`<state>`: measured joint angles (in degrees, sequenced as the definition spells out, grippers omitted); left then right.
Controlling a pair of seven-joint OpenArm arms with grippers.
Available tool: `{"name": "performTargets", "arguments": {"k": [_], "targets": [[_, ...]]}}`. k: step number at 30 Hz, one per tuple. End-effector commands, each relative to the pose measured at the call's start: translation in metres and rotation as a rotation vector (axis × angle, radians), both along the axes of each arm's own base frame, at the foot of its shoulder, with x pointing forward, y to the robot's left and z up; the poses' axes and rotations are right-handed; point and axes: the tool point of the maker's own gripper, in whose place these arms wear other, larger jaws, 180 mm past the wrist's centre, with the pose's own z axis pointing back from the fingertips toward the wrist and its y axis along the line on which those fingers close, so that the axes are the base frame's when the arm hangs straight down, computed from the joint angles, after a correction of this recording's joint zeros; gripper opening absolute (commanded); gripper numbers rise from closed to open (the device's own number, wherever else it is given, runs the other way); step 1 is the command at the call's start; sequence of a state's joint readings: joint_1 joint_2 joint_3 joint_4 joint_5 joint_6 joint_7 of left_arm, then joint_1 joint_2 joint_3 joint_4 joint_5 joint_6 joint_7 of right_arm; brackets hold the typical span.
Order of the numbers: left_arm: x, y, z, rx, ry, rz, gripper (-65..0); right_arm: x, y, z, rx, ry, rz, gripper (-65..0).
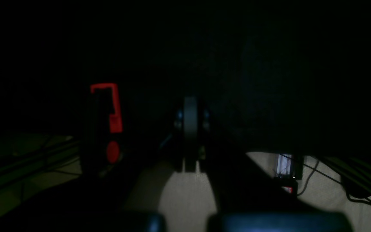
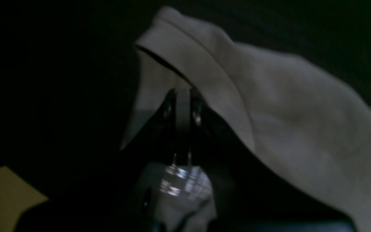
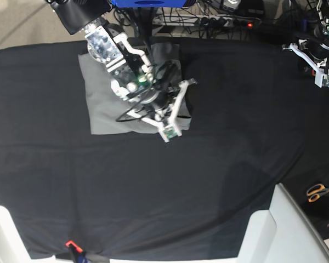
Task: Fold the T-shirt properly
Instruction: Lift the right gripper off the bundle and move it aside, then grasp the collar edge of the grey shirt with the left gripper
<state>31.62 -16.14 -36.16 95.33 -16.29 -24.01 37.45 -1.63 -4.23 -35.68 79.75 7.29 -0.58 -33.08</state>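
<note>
The grey T-shirt (image 3: 104,104) lies partly folded on the black cloth at the table's upper left. My right arm (image 3: 126,71) reaches over its right side. In the right wrist view the right gripper (image 2: 183,91) is shut, its tips pinching an edge of the T-shirt (image 2: 285,122), which drapes up and over the fingers. The left arm (image 3: 318,52) sits at the far upper right, away from the shirt. In the dark left wrist view the left gripper (image 1: 190,119) is shut with nothing in it.
The black table cloth (image 3: 208,181) covers the table. Orange-handled scissors (image 3: 318,192) lie off the table's right side. A red clamp (image 3: 71,245) grips the front edge. Cables and a power strip (image 3: 208,22) run behind the table.
</note>
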Motion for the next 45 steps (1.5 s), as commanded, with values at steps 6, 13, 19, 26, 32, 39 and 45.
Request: {"name": "performTargets", "arguments": {"k": [6, 13, 19, 26, 32, 39, 45], "targets": [[0.005, 0.006, 0.009, 0.022, -0.025, -0.009, -65.0, 0.000, -0.034, 0.053, 0.004, -0.049, -0.037, -64.8], [0.015, -0.021, 0.008, -0.006, -0.027, -0.083, -65.0, -0.024, -0.083, 0.037, -0.046, -0.001, -0.120, -64.8], [0.022, -0.105, 0.007, -0.145, 0.061, -0.259, -65.0, -0.015, -0.153, 0.029, -0.067, -0.051, -0.326, -64.8], [0.043, -0.180, 0.000, -0.512, 0.015, -0.288, -56.8, -0.008, -0.222, 0.038, -0.144, -0.091, -0.467, -64.8], [0.049, -0.218, -0.008, -0.663, 0.035, -0.316, -8.6, -0.016, -0.258, 0.037, -0.187, -0.085, -0.552, -64.8], [0.055, -0.235, -0.010, -0.719, -0.004, -0.366, 0.0, -0.032, -0.260, 0.028, -0.201, -0.047, -0.550, -64.8], [0.045, -0.260, -0.031, -0.825, 0.014, -0.462, 0.0, -0.038, -0.260, 0.025, -0.205, -0.034, -0.547, -64.8]]}}
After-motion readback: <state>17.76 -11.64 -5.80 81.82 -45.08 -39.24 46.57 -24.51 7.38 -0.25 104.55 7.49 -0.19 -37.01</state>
